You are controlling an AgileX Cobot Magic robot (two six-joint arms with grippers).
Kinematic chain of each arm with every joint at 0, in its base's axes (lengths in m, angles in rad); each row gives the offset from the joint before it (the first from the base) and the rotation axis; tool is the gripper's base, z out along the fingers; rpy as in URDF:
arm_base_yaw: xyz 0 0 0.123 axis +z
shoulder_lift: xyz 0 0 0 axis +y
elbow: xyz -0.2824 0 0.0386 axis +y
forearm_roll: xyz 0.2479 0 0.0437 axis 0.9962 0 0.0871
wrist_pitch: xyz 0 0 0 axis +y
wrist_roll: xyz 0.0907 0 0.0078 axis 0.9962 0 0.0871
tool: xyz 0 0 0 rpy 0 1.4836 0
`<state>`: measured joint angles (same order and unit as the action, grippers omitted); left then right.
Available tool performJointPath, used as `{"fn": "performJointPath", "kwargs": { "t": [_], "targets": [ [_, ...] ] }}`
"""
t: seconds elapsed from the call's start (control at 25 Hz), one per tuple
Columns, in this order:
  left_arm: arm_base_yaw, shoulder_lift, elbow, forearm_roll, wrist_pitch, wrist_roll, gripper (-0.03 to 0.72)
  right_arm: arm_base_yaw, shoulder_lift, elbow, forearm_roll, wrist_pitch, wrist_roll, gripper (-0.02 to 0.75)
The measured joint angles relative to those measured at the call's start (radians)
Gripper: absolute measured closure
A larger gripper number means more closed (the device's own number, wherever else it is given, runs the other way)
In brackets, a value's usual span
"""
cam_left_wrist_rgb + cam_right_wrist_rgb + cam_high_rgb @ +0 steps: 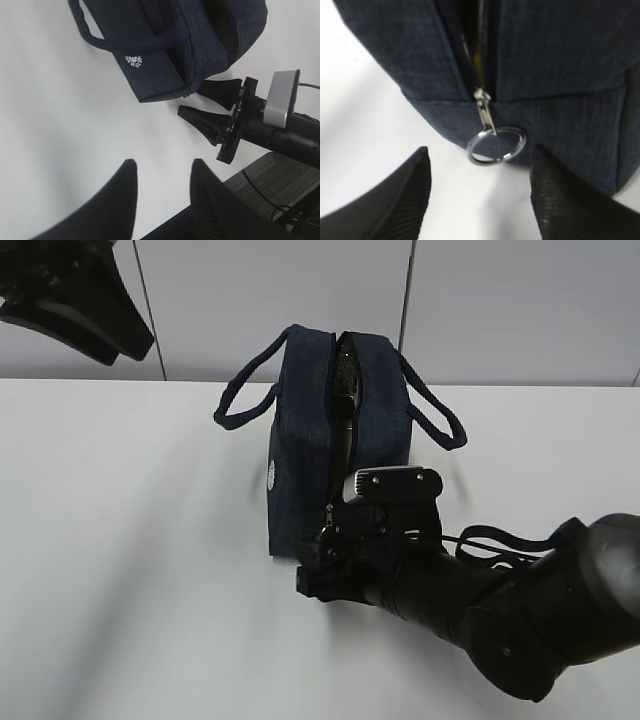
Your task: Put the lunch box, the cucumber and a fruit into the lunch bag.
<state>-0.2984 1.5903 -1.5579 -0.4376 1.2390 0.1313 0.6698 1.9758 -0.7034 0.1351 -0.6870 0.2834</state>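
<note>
The dark navy fabric lunch bag (300, 440) looks packed; the right gripper (480, 195), jaws spread, must next pinch the metal ring pull (496, 145), while the left gripper (162, 200) hangs half-spread, empty.

Even, diffuse light falls bright on the white table (120, 570), nearly washing it out in the wrist views, with only soft grey shadows beside the lunch bag (300, 440) and under the right gripper (480, 200). The dark bag fabric and black arms lose detail. In both wrist views the near fingers (115, 210) are blurred; the zipper ring (496, 145) is slightly soft.
</note>
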Motion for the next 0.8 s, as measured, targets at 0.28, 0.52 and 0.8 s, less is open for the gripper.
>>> {"fn": "performJointPath", "kwargs": {
  "t": [0.28,0.52,0.8],
  "targets": [
    [0.000,0.000,0.000,0.000,0.000,0.000,0.449,0.000,0.014,-0.002,0.002,0.018,0.007,0.270],
    [0.000,0.000,0.000,0.000,0.000,0.000,0.449,0.000,0.018,-0.002,0.006,-0.008,0.007,0.270],
    [0.000,0.000,0.000,0.000,0.000,0.000,0.449,0.000,0.024,-0.002,0.006,-0.036,0.009,0.270]
  ]
}}
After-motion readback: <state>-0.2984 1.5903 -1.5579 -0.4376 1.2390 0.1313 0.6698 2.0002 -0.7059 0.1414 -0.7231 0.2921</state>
